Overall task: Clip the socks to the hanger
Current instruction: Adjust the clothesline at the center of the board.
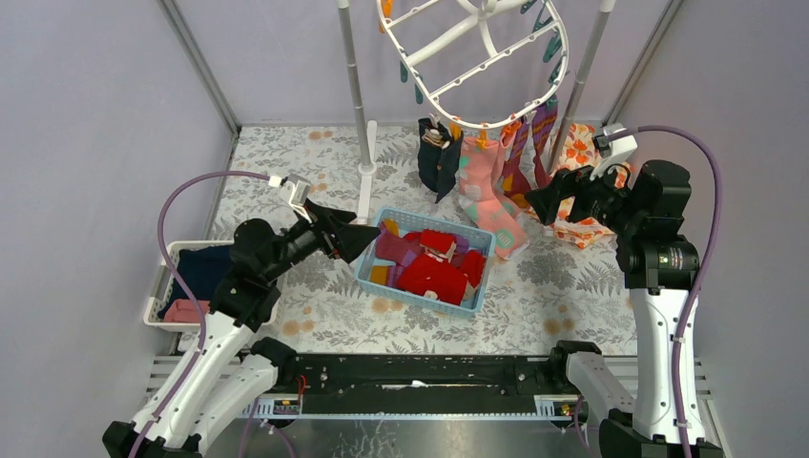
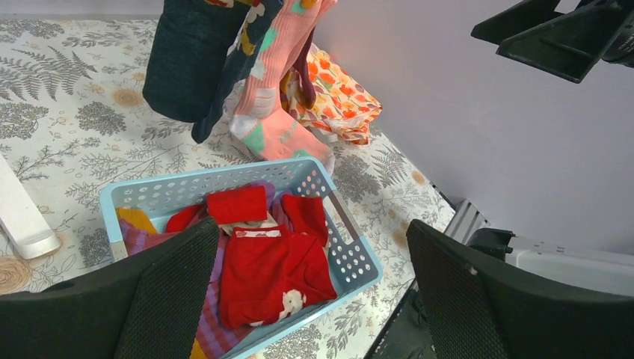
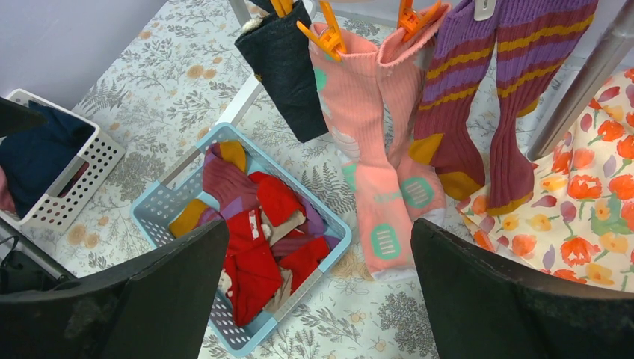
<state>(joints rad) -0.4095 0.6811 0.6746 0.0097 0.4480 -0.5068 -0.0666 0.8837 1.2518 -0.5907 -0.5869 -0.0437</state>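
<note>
- Just right of the left gripper, the socks are lying heaped in the basket; this arm is sitting nearer.
- Right gripper, like the left, is gaping wide, holding nothing.

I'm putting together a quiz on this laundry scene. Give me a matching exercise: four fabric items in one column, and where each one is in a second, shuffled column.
Items
1. pink socks
2. red socks
3. navy cloth
4. floral cloth

Places
A. in the white basket
B. lying on the table
C. clipped to the hanger
D. in the blue basket

Pairs: 1-C, 2-D, 3-A, 4-B
</note>
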